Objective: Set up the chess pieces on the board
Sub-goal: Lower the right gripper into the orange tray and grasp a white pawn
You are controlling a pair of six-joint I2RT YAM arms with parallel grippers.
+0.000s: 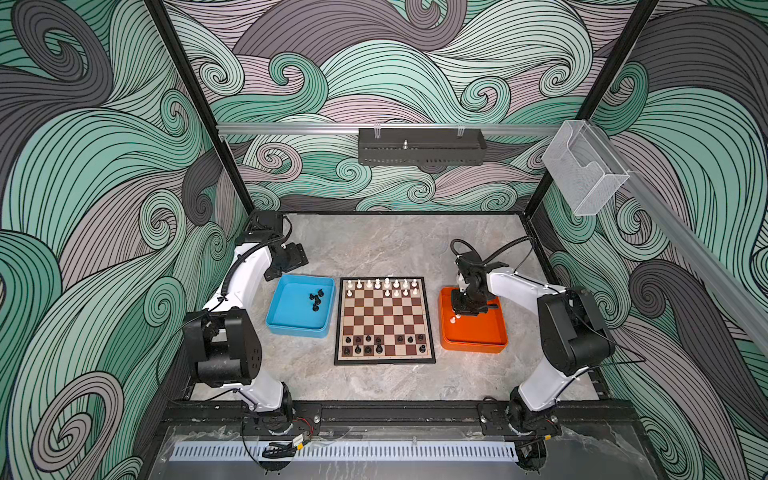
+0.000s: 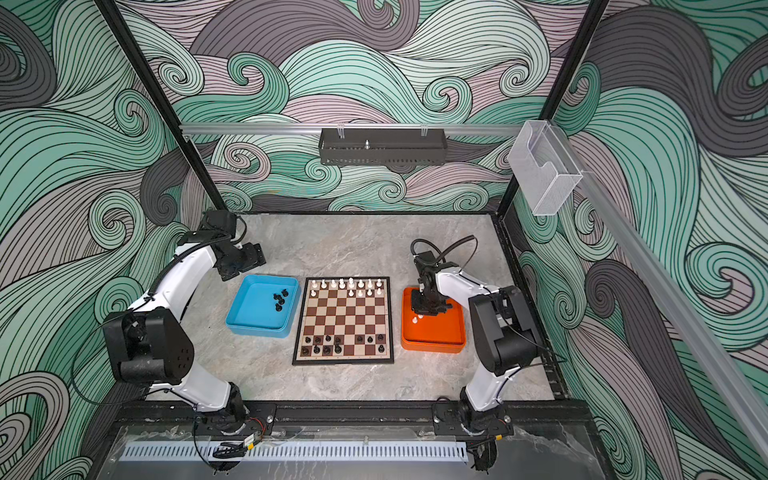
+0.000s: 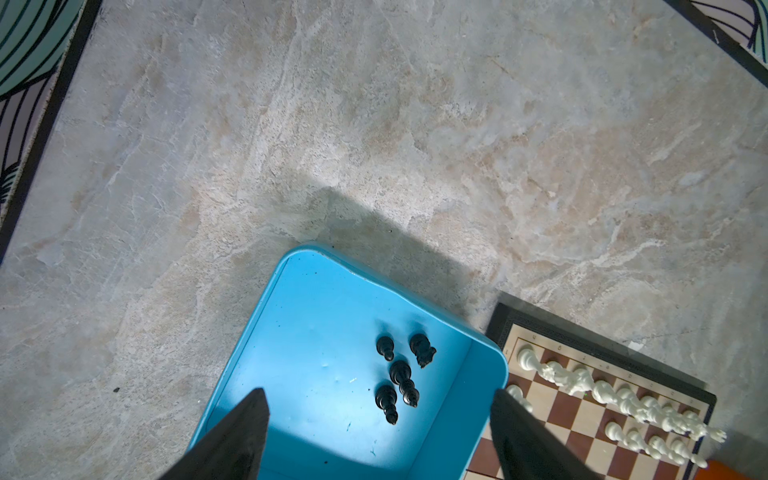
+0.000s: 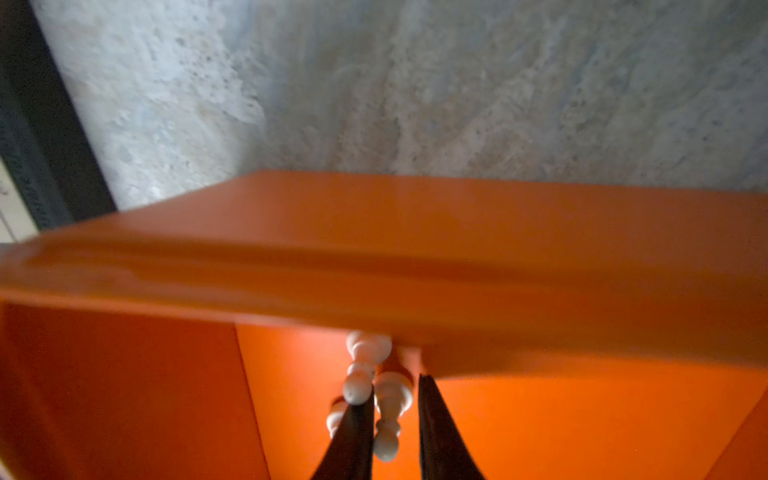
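Right pincer (image 4: 392, 388) sat in the orange tray (image 4: 540, 415), jaws narrow around a white piece (image 4: 388, 415) (couldn't tell if really clamped). Left pincer (image 3: 378, 390) hung wide open, black pieces (image 3: 400, 372) just ahead in the blue tray (image 3: 291, 353); board (image 1: 385, 320) lay between both pincers.

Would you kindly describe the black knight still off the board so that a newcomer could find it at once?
Find the blue tray left of the board. Four black pieces cluster inside, toward the board; the knight alone has a notched horse head, while the others are smooth turned shapes.
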